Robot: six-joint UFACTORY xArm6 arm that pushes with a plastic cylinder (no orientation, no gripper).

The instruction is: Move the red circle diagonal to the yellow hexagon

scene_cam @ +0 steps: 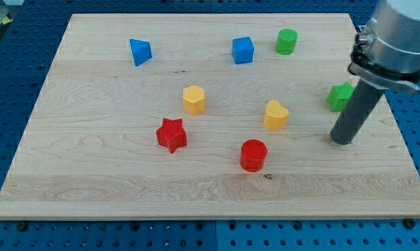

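The red circle [253, 155] stands low on the board, a little right of centre. The yellow hexagon [194, 100] stands up and to the left of it, near the board's middle. My tip [342, 141] rests on the board at the right side, well to the right of the red circle and slightly higher in the view. It touches no block. A yellow heart [275, 115] lies between the red circle and the tip, just above and right of the red circle.
A red star [171, 134] sits left of the red circle. A blue triangle-like block [140, 51], a blue cube [243, 50] and a green cylinder [287, 42] stand near the top. A green star [340, 96] is partly hidden behind the rod.
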